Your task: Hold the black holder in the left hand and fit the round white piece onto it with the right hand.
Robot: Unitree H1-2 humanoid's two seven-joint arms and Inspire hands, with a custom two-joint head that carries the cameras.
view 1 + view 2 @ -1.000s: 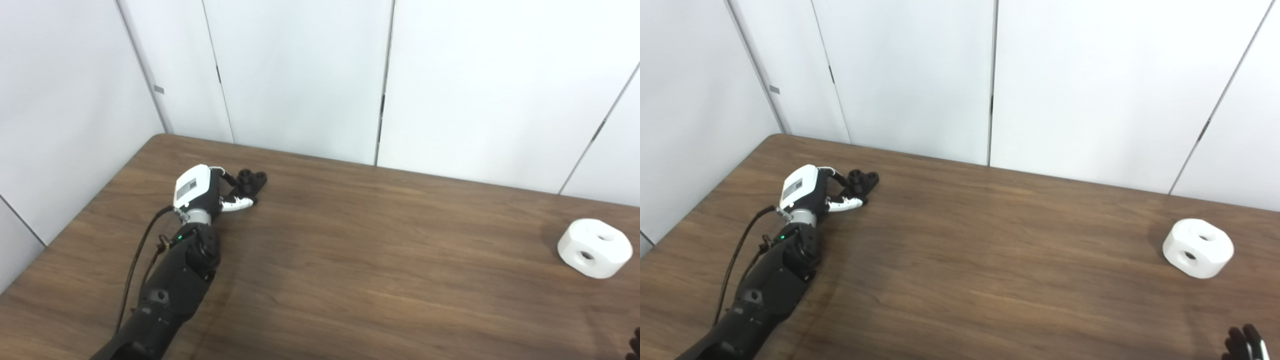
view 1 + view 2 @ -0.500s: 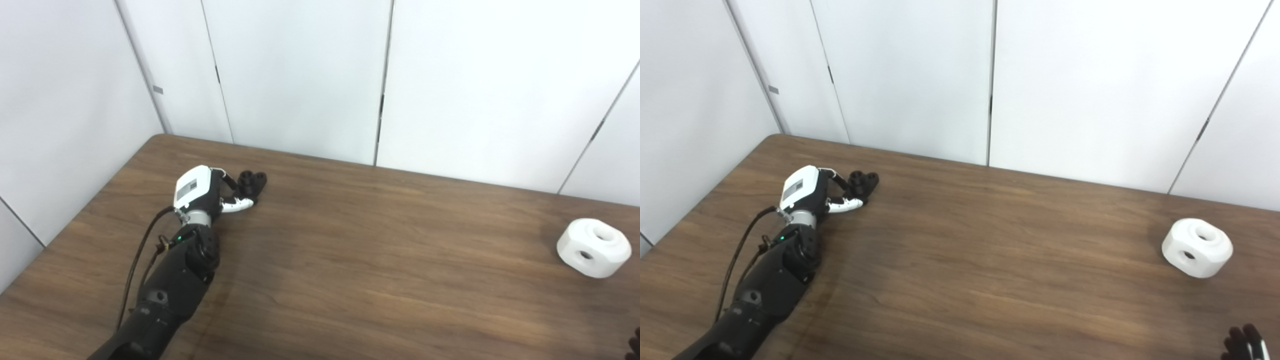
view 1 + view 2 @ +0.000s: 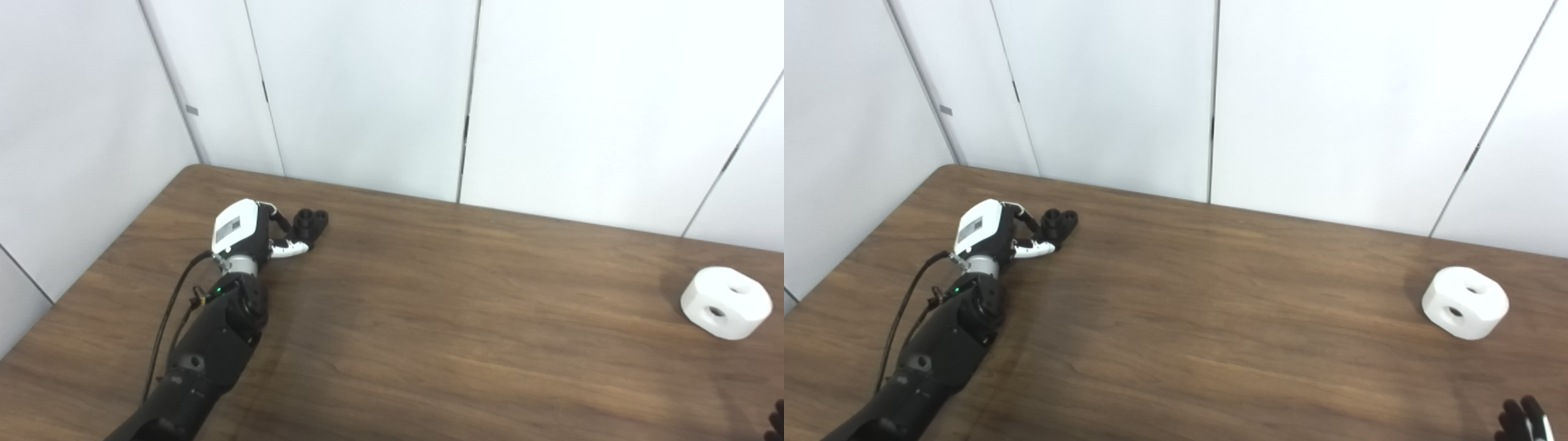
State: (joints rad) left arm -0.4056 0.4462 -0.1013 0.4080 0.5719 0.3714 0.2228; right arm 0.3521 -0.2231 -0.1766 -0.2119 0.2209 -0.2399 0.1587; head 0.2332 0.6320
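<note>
The robot's left hand (image 3: 245,229), white-backed and reaching in from the near left corner, lies low over the far left part of a brown wooden desk (image 3: 429,306), its fingers (image 3: 288,248) curled around the near side of a small black holder (image 3: 309,223). The fingers touch the holder, which sits on the desk surface; whether the hold is firm cannot be told from either head view. The holder shows two round sockets on top and lies near the desk's back edge. A black cable (image 3: 171,306) loops along the dark forearm (image 3: 208,343), where a small green light glows beside the wrist.

Well apart from it, on the far right of the desk, rests the round white piece (image 3: 1465,302), a squat block with one hole in its top and another in its side facing the camera. Nothing touches it.

The right hand (image 3: 1522,421) shows only as dark fingertips at the bottom right corner of the frame, near the desk's front edge and apart from the white piece; too little of it is visible to tell whether it is spread or clenched.

Behind the desk stand plain white wall panels (image 3: 367,92) with narrow dark seams between them.
</note>
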